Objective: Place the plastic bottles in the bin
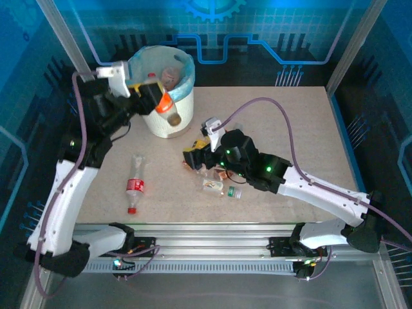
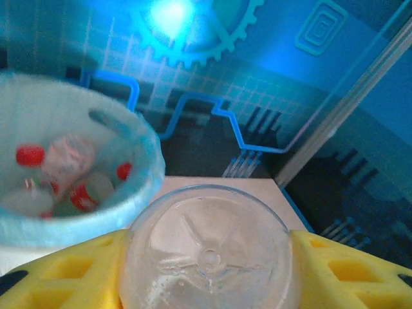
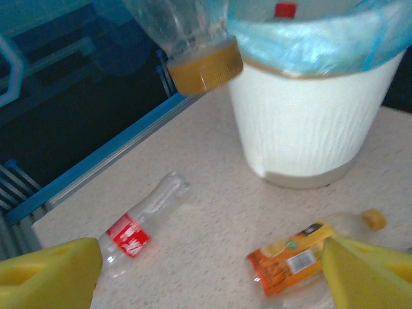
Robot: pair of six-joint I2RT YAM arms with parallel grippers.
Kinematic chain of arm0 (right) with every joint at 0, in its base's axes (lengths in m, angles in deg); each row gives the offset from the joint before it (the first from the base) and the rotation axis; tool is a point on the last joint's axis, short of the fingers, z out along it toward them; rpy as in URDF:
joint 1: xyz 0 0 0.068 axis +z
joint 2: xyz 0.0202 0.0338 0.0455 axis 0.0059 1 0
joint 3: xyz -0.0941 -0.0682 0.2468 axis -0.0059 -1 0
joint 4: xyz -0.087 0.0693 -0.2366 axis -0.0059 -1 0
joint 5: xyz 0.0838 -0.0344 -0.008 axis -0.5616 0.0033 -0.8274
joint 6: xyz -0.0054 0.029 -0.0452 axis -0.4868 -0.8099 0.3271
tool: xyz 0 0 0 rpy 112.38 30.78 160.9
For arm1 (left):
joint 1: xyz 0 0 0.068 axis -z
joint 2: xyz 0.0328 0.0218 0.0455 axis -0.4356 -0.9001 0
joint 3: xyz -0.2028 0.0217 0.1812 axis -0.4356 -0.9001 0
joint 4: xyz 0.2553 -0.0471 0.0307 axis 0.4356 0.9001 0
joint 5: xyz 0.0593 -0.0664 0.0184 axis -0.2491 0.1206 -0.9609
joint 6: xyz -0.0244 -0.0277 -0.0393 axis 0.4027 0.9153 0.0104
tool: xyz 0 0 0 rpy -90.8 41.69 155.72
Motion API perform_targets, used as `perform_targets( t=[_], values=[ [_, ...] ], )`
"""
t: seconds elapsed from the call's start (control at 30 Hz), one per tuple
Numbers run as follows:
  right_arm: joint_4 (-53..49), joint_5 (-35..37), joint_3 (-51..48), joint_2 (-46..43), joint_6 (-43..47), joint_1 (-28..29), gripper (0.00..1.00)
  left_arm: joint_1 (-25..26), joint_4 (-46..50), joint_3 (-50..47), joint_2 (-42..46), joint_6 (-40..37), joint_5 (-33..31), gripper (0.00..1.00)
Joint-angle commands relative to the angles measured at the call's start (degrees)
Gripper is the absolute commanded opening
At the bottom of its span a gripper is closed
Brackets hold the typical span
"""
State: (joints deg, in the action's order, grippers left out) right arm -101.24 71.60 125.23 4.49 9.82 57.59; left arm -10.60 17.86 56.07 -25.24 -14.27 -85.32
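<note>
Left end effector (image 1: 150, 96) is gripping a bottle (image 1: 166, 107), seemingly short of the bin (image 1: 183, 112); carry farther over before releasing. Right end effector (image 3: 212, 270) is hanging open.

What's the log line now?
left jaws: shut on clear orange-labelled plastic bottle beside white round bin | right jaws: open above beige table

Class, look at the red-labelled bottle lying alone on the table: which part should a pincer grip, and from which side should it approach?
Grip the red-labelled bottle across its body at the red label, coming straight down. It lies flat on its side with bare table along both long flanks, so jaws can straddle it; the narrow capped end would likely slip.
</note>
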Motion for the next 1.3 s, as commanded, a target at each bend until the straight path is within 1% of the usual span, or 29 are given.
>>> perform_targets(
  t=[0.0, 0.13, 0.33, 0.53, 0.8, 0.97, 1.07, 1.27],
  values=[
    [-1.9, 1.3, 4.3, 1.5, 3.8, -3.3, 0.89, -0.4, -1.1, 9.0, -8.0, -7.1, -4.5, 0.45],
    [-2.4, -1.9, 5.9, 2.9, 3.1, -6.8, 0.89, -1.6, -1.3, 19.2, -18.0, -10.3, -7.0, 0.45],
    [-3.9, -5.4, 8.1, 5.4, 2.6, -11.2, 0.89, -4.1, -1.2, 30.0, -30.6, -12.1, -9.0, 0.44],
    [-5.3, -8.1, 10.4, 7.9, 2.2, -13.7, 0.89, -4.6, 0.1, 35.3, -39.2, -13.5, -8.7, 0.44],
    [-6.2, -10.6, 11.1, 10.4, 2.1, -15.5, 0.89, -4.7, 2.9, 34.8, -45.0, -11.7, -7.4, 0.46],
    [-7.6, -12.5, 12.6, 12.1, 0.4, -16.6, 0.88, -4.8, 2.3, 30.8, -46.0, -12.0, -6.9, 0.47],
    [-8.3, -12.1, 13.1, 12.1, 0.4, -16.6, 0.88, -5.1, 2.2, 29.1, -46.7, -11.8, -6.5, 0.48],
    [-6.8, -11.6, 10.3, 11.0, -0.2, -17.0, 0.88, -5.9, 2.6, 27.1, -47.8, -10.1, -6.0, 0.48]
  ],
)
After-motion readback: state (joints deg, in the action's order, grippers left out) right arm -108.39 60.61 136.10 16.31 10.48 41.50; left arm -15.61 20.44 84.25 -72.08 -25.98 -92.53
